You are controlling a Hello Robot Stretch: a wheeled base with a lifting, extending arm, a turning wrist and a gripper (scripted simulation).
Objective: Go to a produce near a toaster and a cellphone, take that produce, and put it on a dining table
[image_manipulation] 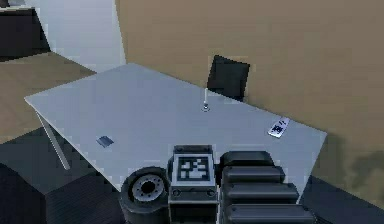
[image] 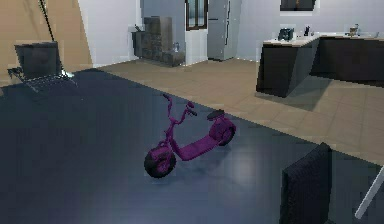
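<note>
One table (image_manipulation: 150,105): pale grey top, running across the arm side view from left to right.
Chair (image_manipulation: 228,77): dark, upright, at the table's far side.
On the table: a small upright thing (image_manipulation: 205,103) near the far edge, just before the chair; a flat dark square (image_manipulation: 104,141) toward the near edge, perhaps a phone; a pale bar (image_manipulation: 278,127) near the right end. All three lie well apart.
Arm (image_manipulation: 255,185): dark stacked segments at the bottom edge, with a white marker (image_manipulation: 193,167) at its end.
Wheel (image_manipulation: 147,190): dark round body left of the marker, low before the table's near edge. The gripper's fingers cannot be made out, so I cannot tell how they stand or whether it holds anything.
Scooter (image: 188,145): purple toy, upright on a dark rug (image: 80,140), mid forward view.
Another chair: dark, at the far left.
Counter (image: 290,65): dark, far right, small blobs on top.
Produce: too small to tell among those blobs.
Fridge (image: 220,28): grey, by the back wall.
</note>
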